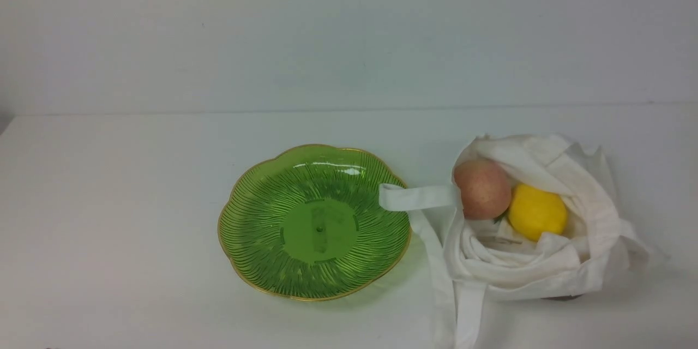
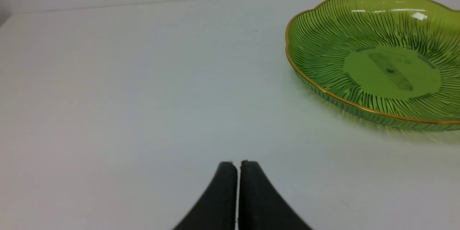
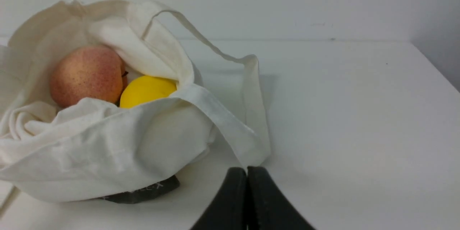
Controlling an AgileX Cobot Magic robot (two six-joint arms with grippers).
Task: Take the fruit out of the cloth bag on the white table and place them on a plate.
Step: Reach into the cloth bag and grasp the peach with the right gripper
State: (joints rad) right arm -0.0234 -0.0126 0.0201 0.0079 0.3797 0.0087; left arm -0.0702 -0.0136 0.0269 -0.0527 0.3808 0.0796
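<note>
Jaws pressed together on both arms, nothing held. Left gripper sits low over the white table, the plate near it, apart. Right gripper is just beside the cloth bag, close to one strap.

Bag slumped open on the table, right of the plate. Inside it, touching: pinkish-red speckled fruit on the plate side, lemon next to it. Plate holds no fruit. One strap handle reaches from the bag's mouth onto the plate's rim.
</note>
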